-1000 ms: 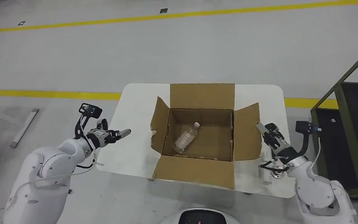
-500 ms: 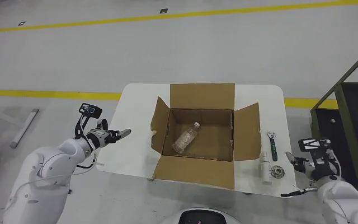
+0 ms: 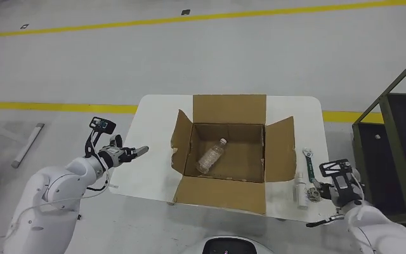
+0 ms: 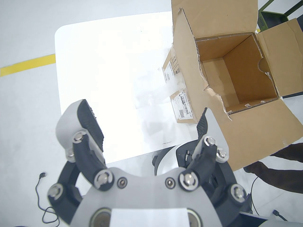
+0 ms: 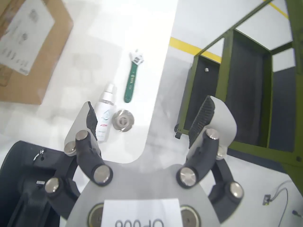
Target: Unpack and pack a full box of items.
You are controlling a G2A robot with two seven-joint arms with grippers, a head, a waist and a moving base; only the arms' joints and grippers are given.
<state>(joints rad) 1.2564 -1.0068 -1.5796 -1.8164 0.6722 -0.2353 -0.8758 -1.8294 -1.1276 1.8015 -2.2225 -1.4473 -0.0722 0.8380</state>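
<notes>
An open cardboard box (image 3: 228, 108) stands mid-table with a clear plastic bottle (image 3: 211, 155) lying on its floor. Right of the box lie a green-handled wrench (image 3: 309, 166), a white spray bottle (image 3: 301, 189) and a round metal part (image 3: 314, 193). My right gripper (image 3: 322, 189) hangs open off the table's front right corner, just beside the metal part (image 5: 122, 120) and spray bottle (image 5: 105, 116), with the wrench (image 5: 132, 76) farther off. My left gripper (image 3: 141, 151) is open and empty above the table's left edge, facing the box (image 4: 236, 72).
The white table (image 3: 152, 127) has bare room left of the box. A green metal rack (image 3: 380, 146) stands close to the table's right side, near my right arm. Yellow lines cross the grey floor.
My right arm pulled back from over the items beside the box to the table's front right corner, leaving the wrench, spray bottle and metal part in plain sight. The left arm stayed still.
</notes>
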